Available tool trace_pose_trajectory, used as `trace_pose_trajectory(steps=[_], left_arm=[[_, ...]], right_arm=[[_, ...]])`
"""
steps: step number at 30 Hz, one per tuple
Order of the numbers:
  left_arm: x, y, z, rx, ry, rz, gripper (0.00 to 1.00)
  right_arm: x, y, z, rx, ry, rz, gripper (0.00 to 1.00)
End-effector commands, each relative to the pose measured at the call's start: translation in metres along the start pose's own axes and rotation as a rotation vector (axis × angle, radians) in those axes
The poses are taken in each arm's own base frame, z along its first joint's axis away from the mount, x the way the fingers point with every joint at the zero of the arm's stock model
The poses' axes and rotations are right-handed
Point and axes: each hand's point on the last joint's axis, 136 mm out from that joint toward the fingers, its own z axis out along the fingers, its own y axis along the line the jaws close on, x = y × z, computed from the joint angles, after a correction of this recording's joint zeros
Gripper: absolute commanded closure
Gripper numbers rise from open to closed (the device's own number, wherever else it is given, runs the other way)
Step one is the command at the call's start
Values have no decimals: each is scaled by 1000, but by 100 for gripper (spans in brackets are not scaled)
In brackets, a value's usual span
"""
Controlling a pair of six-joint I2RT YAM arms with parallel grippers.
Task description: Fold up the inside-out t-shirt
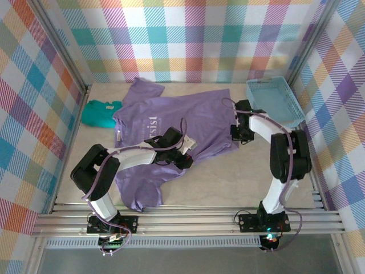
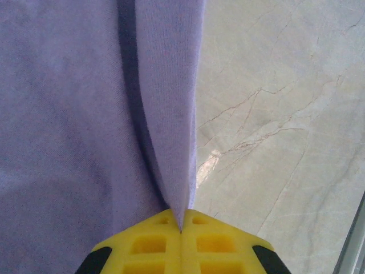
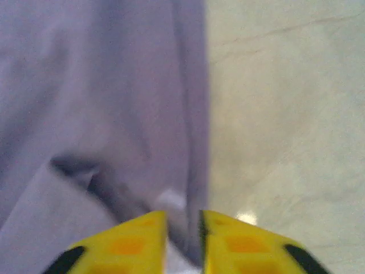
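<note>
The inside-out t-shirt [image 1: 171, 114] is lavender-purple with white lettering and lies spread over the middle of the table, one part trailing toward the front left. My left gripper [image 1: 187, 153] is at the shirt's near right edge. In the left wrist view its yellow jaws [image 2: 181, 221] are shut on a pinched ridge of the shirt [image 2: 68, 114]. My right gripper [image 1: 239, 136] is at the shirt's right edge. In the blurred right wrist view it [image 3: 182, 220] stands a narrow way open, with the edge of the shirt [image 3: 102, 85] running into the gap.
A teal-green folded garment [image 1: 100, 113] lies at the back left, touching the shirt. A light blue basket [image 1: 274, 100] stands at the back right, close behind the right arm. Bare marble tabletop [image 1: 228, 177] lies to the front right. Checked walls close in three sides.
</note>
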Motion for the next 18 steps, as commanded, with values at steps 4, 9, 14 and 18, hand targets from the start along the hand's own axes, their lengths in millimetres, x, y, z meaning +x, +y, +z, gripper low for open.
trace_pose_trajectory(steps=[4,9,14,18], left_arm=[[-3,-1,0,28,-9,-16,100],[-3,-2,-1,30,-9,-13,100],[-3,-2,-2,29,-10,-13,100],[-1,-1,-2,28,-7,-15,100]], right_arm=[[31,40,-7,-264,34,94,58],[25,44,9,-279,44,133,59],[13,47,17,-285,29,153,68],[6,38,24,-226,13,154,80]])
